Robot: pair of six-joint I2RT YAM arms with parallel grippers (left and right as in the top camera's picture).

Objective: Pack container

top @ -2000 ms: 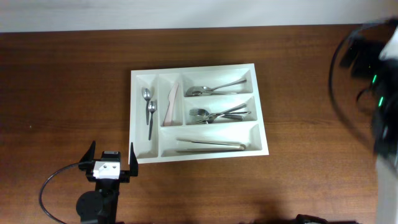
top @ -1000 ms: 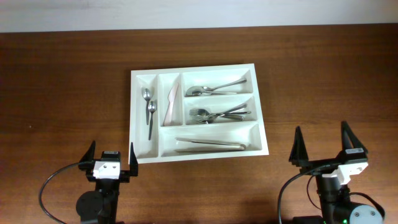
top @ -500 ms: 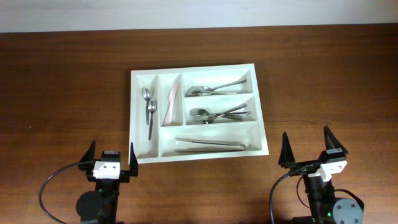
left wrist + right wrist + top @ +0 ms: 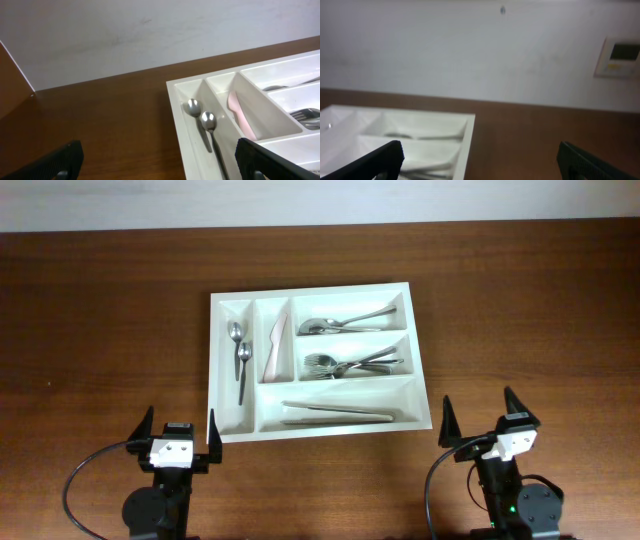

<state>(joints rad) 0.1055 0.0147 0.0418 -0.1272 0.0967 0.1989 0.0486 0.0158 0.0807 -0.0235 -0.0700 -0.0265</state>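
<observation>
White plastic against dark wood: the large rectangular five-compartment cutlery tray (image 4: 270, 410) lies flat in the middle of the brown wooden table (image 4: 100, 330), and every section already holds something. Two small steel spoons (image 4: 238, 355) lie in its leftmost upright slot and a pale pink knife-shaped piece (image 4: 274, 348) in the next. Steel spoons (image 4: 345, 325) fill the far long section and a tangle of steel forks (image 4: 350, 364) the middle one. The near one holds a long steel item (image 4: 337, 413) that I take for knives or tongs, though it is too small to be sure. The change is on the tray's right. The right gripper (image 4: 478, 415), a blur beyond the tray's far right corner two seconds back, has drawn down off the near right corner, jaws spread wide and empty. The left gripper (image 4: 180, 425) sits as before by the near left corner, equally wide and empty. I see no loose cutlery outside the tray, so I judge the packing finished and the left arm parked, the right still moving.
</observation>
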